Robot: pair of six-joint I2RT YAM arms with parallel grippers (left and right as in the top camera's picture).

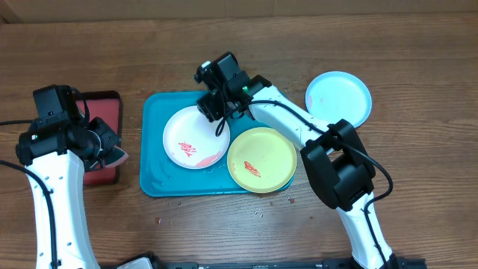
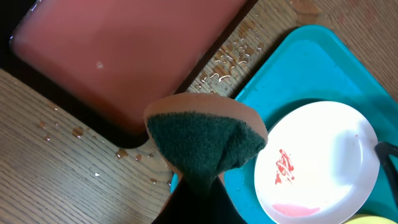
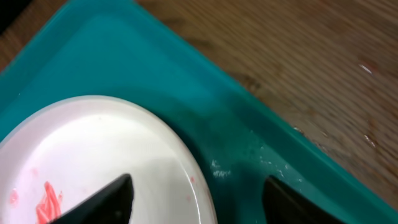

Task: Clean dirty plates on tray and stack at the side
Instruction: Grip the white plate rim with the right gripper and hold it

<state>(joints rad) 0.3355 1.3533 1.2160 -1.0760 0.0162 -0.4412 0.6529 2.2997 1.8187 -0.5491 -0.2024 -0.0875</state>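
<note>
Showing the teal tray [image 1: 155, 161] on a wooden table [image 1: 418, 45] from overhead, with the white plate [image 1: 187, 131] lying flat inside its left half, red smears on the plate's middle and on the edge nearest the robot. Finds the yellow-green plate [image 1: 261, 159] at the tray's near right corner, resting partly over the tray's rim and overhanging the table, one red smear at its centre, just beside the white plate. Places the pale blue plate [image 1: 338, 99] off the tray, on the table beyond its far right corner, well apart from the other two. Catches the right gripper [image 1: 216, 112] over the tray's far side, jaws spread wide, one finger above the white plate and the other above the tray's bare floor, the plate's rim between them; cannot tell whether either touches. Sets the left gripper [image 1: 110, 149] just off the tray's left edge, clamped on a sponge [image 2: 205, 140], orange-backed with a dark green scrub face, held between the tray and a red tray [image 1: 104, 108]. Shows water droplets [image 2: 230, 62] beaded on the table between the two trays.
</note>
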